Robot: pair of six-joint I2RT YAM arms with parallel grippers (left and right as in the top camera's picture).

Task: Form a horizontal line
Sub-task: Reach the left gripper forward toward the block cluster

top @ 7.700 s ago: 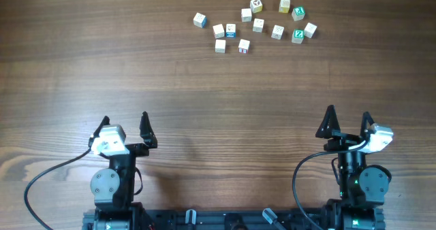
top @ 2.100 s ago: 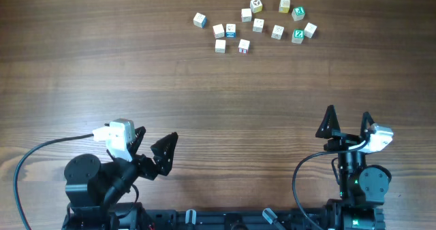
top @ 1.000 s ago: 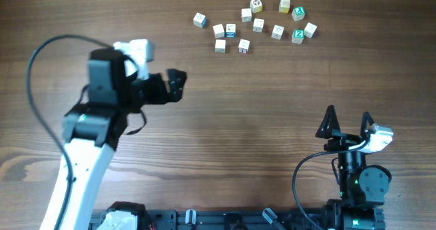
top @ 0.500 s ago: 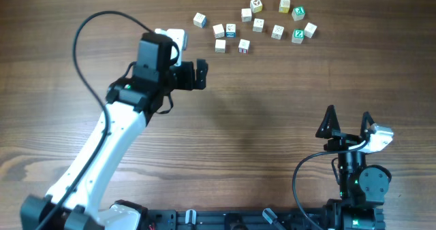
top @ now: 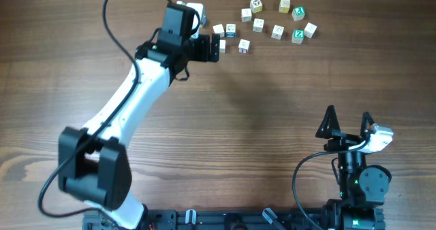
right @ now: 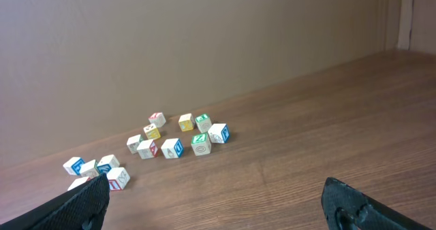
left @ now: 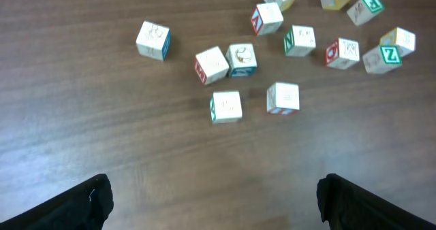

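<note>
No row of three touching cubes shows; the small whitish letter cubes (top: 259, 24) lie scattered at the far middle of the table. In the left wrist view two cubes (left: 211, 64) touch side by side. Two single cubes (left: 225, 106) lie nearest, just beyond the jaws. My left gripper (top: 212, 48) is open and empty at the near left edge of the cluster, hovering short of the cubes (left: 218, 203). It hides one or two cubes in the overhead view. My right gripper (top: 349, 114) is open and empty near the front right (right: 214, 196).
Further cubes with green, blue and red marks (left: 381, 56) lie to the right of the cluster. A lone cube (left: 153, 39) lies apart on the left. The right wrist view shows the cluster (right: 177, 135) far off, before a plain wall.
My left arm has swung up from the front left and reached forward to the cube cluster, jaws open. The right arm and the cubes have not moved.
</note>
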